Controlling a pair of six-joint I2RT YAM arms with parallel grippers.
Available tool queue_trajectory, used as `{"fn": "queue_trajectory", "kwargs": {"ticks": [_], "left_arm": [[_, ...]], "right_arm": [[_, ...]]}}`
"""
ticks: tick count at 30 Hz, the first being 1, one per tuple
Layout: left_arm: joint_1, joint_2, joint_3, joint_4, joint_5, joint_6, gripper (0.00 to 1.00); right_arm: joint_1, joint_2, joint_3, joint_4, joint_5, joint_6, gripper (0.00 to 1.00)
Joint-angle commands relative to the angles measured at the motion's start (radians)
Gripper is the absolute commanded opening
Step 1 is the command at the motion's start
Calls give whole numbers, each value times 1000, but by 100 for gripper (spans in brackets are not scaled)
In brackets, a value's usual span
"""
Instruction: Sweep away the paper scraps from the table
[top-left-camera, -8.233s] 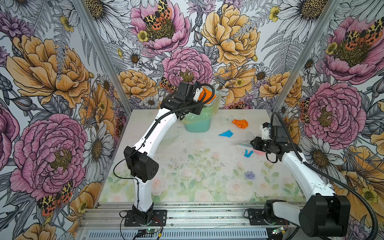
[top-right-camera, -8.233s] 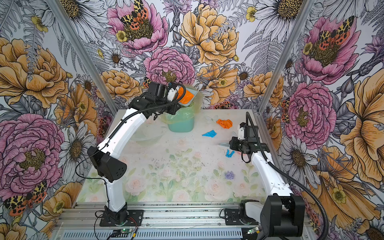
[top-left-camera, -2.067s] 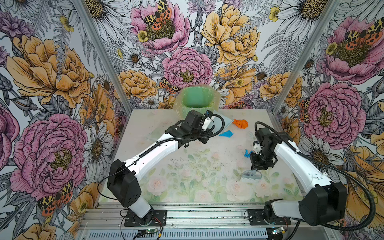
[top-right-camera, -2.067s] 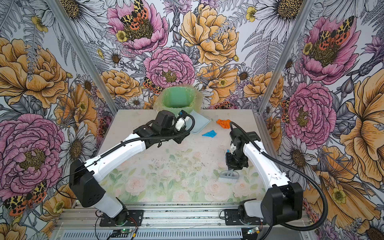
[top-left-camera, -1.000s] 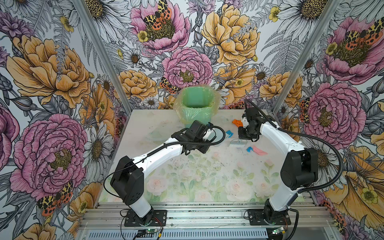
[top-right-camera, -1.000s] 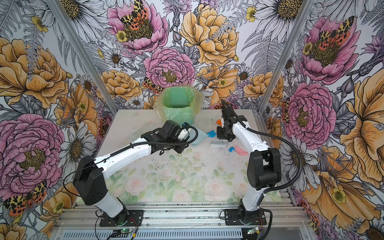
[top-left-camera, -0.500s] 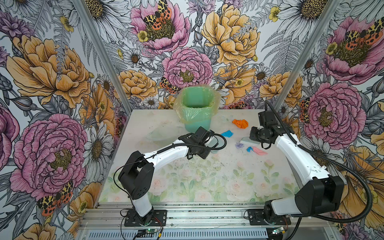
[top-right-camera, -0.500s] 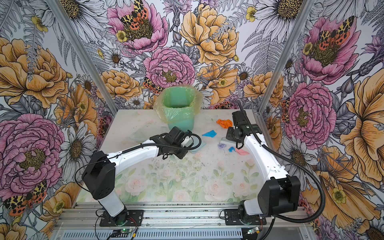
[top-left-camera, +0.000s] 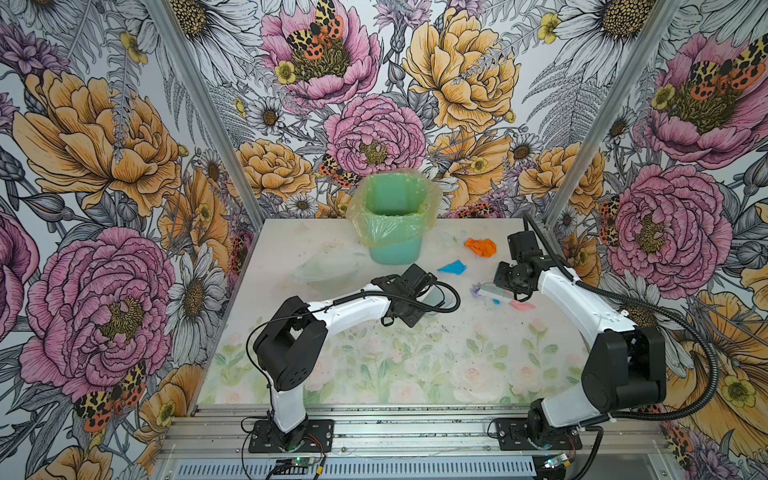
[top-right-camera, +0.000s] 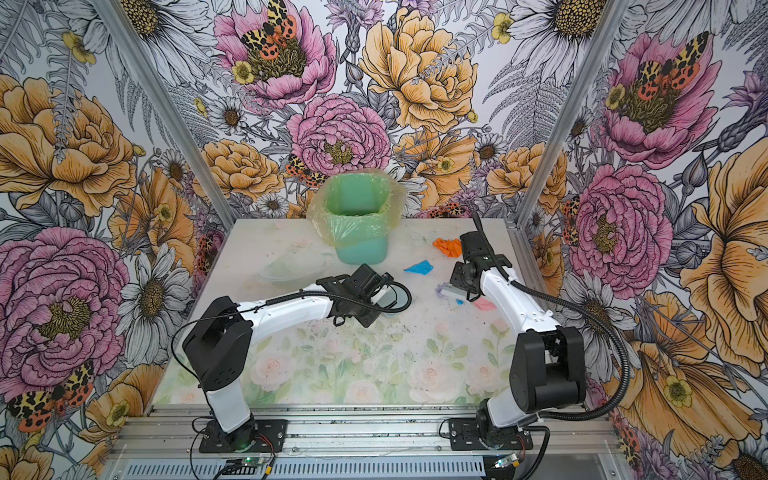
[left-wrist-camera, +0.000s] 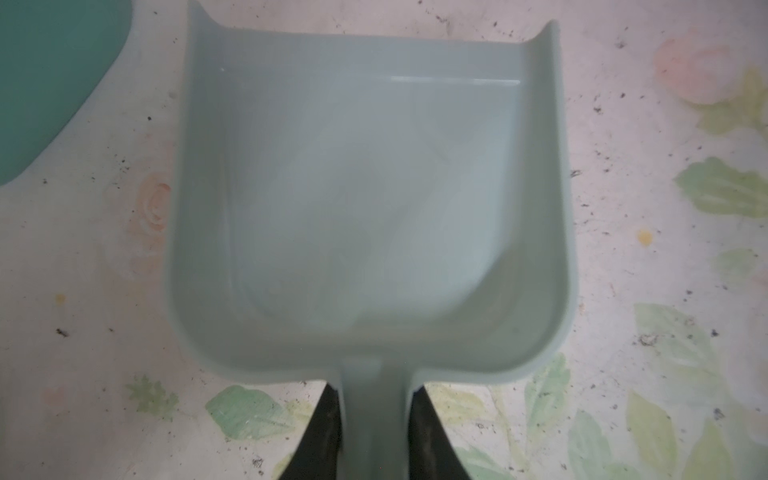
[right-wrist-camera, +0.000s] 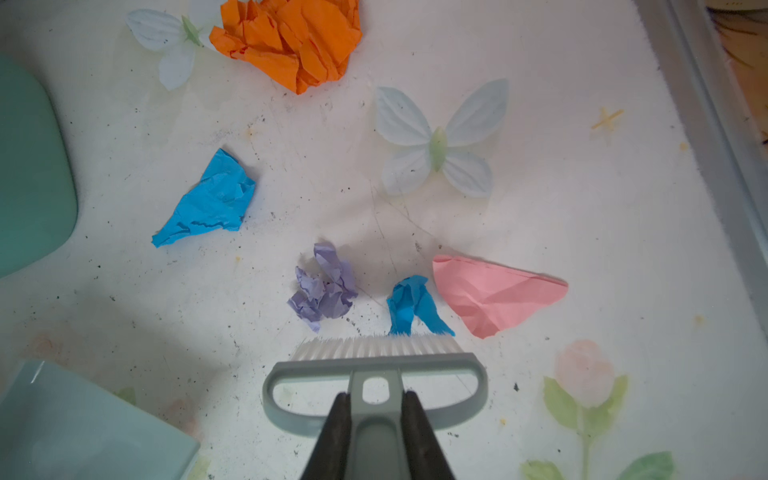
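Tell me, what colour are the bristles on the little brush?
White. The bristles show best in the right wrist view.

Both arms share one build: glossy white shells over the long links and matte black housings at the joints, the largest a boxy block low on each arm. The left arm (top-left-camera: 353, 305) carries a thin black cable (top-left-camera: 248, 347) looping off that block and a thicker black loop (top-left-camera: 458, 299) by the wrist. The right arm (top-left-camera: 582, 299) has a ribbed black hose (top-left-camera: 713, 370). Each stands on a flat black base plate (top-left-camera: 291, 436) dotted with small screws. The left pincer (left-wrist-camera: 374, 386) and right pincer (right-wrist-camera: 376, 395) have black fingers (right-wrist-camera: 419, 440) tapering to narrow tips.
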Motion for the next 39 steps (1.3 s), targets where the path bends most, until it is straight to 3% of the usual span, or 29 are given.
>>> {"fn": "queue_trajectory", "kwargs": {"ticks": [1, 7, 13, 20, 33, 39], "left_arm": [[-16, 32, 28, 9, -21, 20, 0], [-24, 43, 29, 11, -32, 29, 0], [-28, 45, 13, 28, -13, 63, 0], [-33, 45, -12, 80, 50, 93, 0], [-51, 61, -26, 145, 138, 113, 0], [-70, 92, -2, 145, 146, 119, 0]], "right_arm": [[-6, 37, 15, 56, -52, -11, 0], [0, 71, 36, 78, -164, -16, 0], [-2, -6, 24, 74, -231, -42, 0], [-14, -89, 53, 74, -169, -83, 0], [5, 86, 157, 97, -12, -129, 0], [7, 112, 153, 97, -1, -152, 0]]}}
